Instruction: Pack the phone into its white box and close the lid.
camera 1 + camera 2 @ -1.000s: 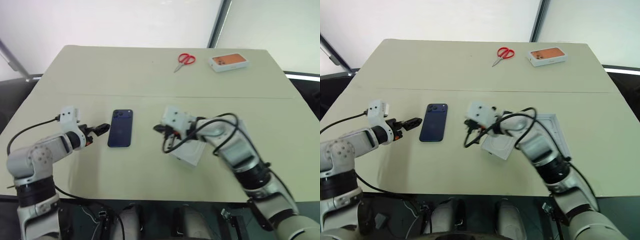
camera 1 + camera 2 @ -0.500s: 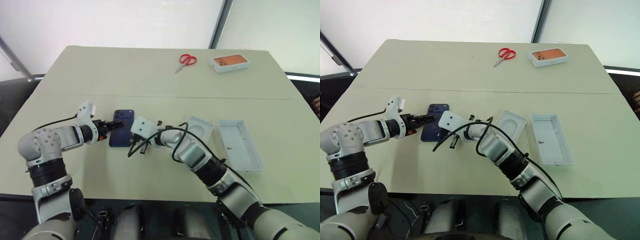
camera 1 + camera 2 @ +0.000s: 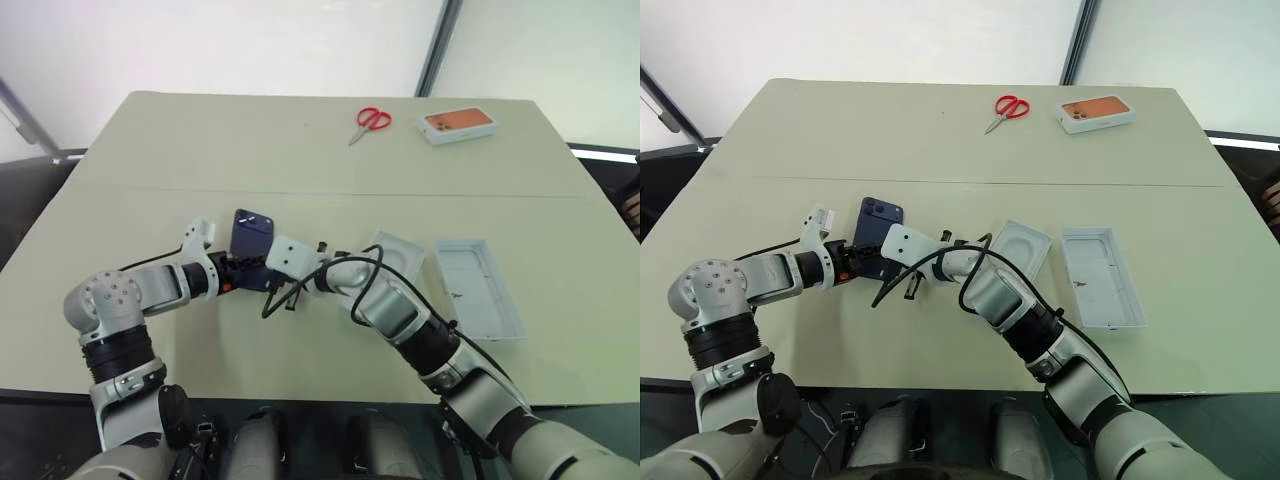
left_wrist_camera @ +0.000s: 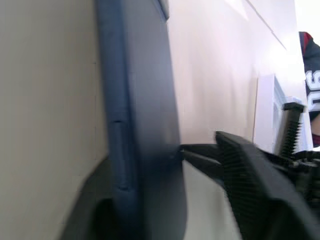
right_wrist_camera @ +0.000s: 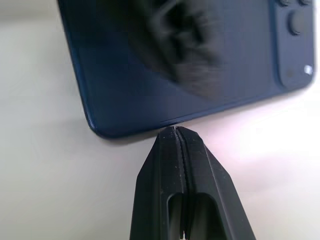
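Note:
The dark navy phone [image 3: 250, 238] stands tipped up on one long edge at the table's near left, its back and camera lenses showing. My left gripper [image 3: 236, 270] is closing on it from the left; in the left wrist view the phone runs edge-on between the fingers [image 4: 235, 165]. My right gripper [image 5: 175, 131] is shut, with its tips against the phone's long edge. To the right lies a shallow white cardboard shell [image 3: 480, 288], open side up and pale inside. I cannot tell whether it is the white box or the lid.
A thin white insert [image 3: 397, 255] with a rounded recess lies between the phone and the shell, beside my right forearm. Red scissors [image 3: 371, 120] and a closed white box with an orange phone picture [image 3: 458, 124] sit at the far right.
My left gripper came right to the phone and is closing on it, and the phone went from flat to tipped up on its edge. My right gripper swung left to the phone's long edge.

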Robot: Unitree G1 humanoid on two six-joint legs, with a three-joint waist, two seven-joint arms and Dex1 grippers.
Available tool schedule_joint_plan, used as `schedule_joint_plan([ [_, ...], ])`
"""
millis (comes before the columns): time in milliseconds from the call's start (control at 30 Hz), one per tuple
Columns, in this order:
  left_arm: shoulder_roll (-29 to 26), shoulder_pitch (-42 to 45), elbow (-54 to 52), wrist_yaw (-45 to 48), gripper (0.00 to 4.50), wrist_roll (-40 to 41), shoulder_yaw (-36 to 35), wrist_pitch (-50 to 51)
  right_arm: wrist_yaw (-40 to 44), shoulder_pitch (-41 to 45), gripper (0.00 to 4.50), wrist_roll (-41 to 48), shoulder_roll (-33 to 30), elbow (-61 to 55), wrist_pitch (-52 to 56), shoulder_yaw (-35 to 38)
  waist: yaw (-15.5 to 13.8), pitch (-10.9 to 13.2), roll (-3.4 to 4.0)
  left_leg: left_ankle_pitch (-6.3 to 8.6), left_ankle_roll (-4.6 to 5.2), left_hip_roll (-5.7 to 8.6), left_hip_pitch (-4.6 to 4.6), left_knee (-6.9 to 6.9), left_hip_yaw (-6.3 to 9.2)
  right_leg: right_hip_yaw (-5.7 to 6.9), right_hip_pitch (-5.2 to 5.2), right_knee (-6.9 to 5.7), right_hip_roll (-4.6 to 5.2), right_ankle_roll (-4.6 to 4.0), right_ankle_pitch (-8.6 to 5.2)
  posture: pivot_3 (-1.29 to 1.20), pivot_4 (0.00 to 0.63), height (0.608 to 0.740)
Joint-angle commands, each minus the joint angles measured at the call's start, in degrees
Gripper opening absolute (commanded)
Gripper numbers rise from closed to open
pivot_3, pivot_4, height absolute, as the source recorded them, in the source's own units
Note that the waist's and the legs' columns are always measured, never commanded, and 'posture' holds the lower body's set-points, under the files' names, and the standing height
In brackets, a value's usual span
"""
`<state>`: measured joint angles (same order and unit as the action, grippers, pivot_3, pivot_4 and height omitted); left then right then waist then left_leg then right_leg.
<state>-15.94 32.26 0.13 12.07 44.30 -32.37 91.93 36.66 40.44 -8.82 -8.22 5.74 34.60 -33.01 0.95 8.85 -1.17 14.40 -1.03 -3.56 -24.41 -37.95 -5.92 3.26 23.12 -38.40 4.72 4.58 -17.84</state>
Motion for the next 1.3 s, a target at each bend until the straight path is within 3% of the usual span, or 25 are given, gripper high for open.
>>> schedule_joint_plan([
  [33, -0.80, 1.62, 0.25, -0.58, 1.10, 0.57, -1.40, 0.57, 0.76, -0.08, 0.00, 0.32, -0.79, -5.73, 0.31, 1.75, 0.09, 0.01, -0.03, 0.00, 0.00, -0.01, -0.01, 0.01, 0.00, 0.00, 0.02, 0.00, -0.01, 0.00, 0.00, 0.00, 0.150, 0.728],
  [267, -2.47, 2.29, 0.42, -0.38, 1.10, 3.70, -3.97, 0.57, 5.98, -2.51, 0.00, 3.11, -8.84, -19.40, 4.90, 5.74, 0.03, 0.04, -0.05, -0.01, -0.04, -0.02, -0.04, 0.02, -0.01, 0.00, 0.06, 0.00, -0.01, 0.00, 0.00, 0.00, 0.150, 0.728],
  [400, -2.50, 2.18, 0.27, -0.63, 0.04, 6.83, -4.29, 0.57, 10.33, -4.10, 0.00, 7.55, -15.25, -28.69, 8.27, 10.86, -0.09, 0.05, -0.08, 0.00, -0.06, -0.04, -0.04, 0.03, 0.01, 0.00, 0.05, 0.02, -0.01, 0.00, 0.00, 0.00, 0.150, 0.728],
  [600, 0.35, 3.34, -0.32, -2.85, 0.04, 12.31, -2.04, 0.57, 13.30, -5.87, 0.00, 12.11, -25.19, -34.00, 11.45, 19.83, -0.25, 0.09, -0.11, 0.00, -0.06, -0.03, -0.02, 0.04, 0.00, 0.00, 0.04, 0.05, -0.01, 0.00, 0.00, 0.00, 0.150, 0.728],
  [767, 3.40, 4.35, -1.08, -5.48, 0.04, 17.85, 1.08, 0.57, 14.69, -7.97, 0.00, 14.42, -30.99, -35.13, 11.65, 23.24, -0.31, 0.11, -0.14, 0.01, -0.04, 0.00, -0.04, 0.05, 0.00, 0.00, 0.02, 0.11, 0.02, 0.00, 0.00, 0.00, 0.150, 0.728],
  [933, 11.87, 9.99, 1.91, -8.66, 0.04, 22.38, 7.90, 0.57, 19.19, -15.35, 0.00, 19.12, -40.18, -36.35, 9.83, 31.96, -1.52, 0.21, -0.28, 0.04, 0.01, 0.07, -0.07, 0.03, 0.02, 0.00, -0.06, 0.25, 0.02, 0.00, 0.00, 0.00, 0.150, 0.728],
  [1067, 15.82, 14.63, 8.76, -10.56, 0.04, 21.86, 11.56, 0.57, 20.59, -22.59, 0.00, 20.72, -44.88, -35.98, 8.51, 37.43, -1.52, 0.22, -0.30, 0.08, 0.08, 0.25, -0.04, 0.02, 0.04, 0.00, -0.13, 0.31, 0.00, 0.00, 0.00, 0.00, 0.150, 0.728],
  [1300, 16.75, 19.13, 14.25, -9.98, 0.04, 18.84, 18.21, 0.57, 21.43, -33.39, 0.00, 24.15, -48.15, -37.80, 7.95, 47.11, -1.35, 0.23, -0.28, 0.06, 0.06, 0.24, 0.02, 0.04, 0.06, 0.00, -0.13, 0.27, -0.07, 0.01, 0.00, 0.00, 0.150, 0.728],
])
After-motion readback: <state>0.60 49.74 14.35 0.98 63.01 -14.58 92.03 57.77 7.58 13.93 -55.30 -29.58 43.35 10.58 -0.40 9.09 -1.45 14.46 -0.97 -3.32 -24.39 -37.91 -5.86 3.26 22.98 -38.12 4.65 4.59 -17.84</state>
